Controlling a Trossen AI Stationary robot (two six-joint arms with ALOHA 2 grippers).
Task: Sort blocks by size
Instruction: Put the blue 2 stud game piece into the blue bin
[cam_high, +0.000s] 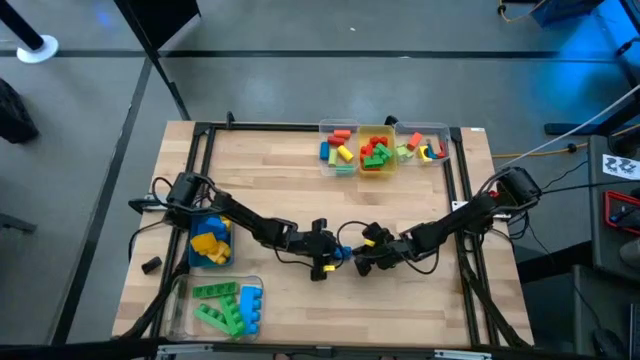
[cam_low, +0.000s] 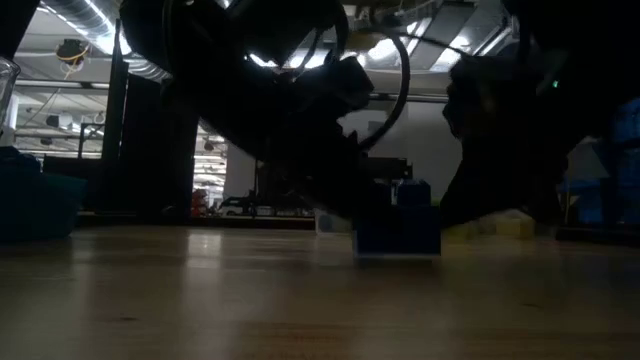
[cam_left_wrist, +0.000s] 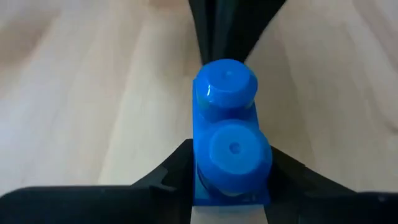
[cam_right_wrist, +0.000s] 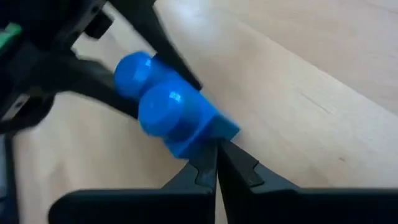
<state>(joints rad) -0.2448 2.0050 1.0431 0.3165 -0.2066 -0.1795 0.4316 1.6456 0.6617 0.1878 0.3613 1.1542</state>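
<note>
Left gripper (cam_left_wrist: 231, 186) pinching small blue block (cam_left_wrist: 229, 134) at table middle, right gripper (cam_right_wrist: 216, 163) shut, touching it from 3 o'clock. Block looks light, hard, slick; grab flat sides.

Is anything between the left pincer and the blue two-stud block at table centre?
Nothing visible. The left pincer already has a finger on each side of the blue two-stud block, which is held above the wooden table. The right pincer, shut, touches the block's far end.
</note>
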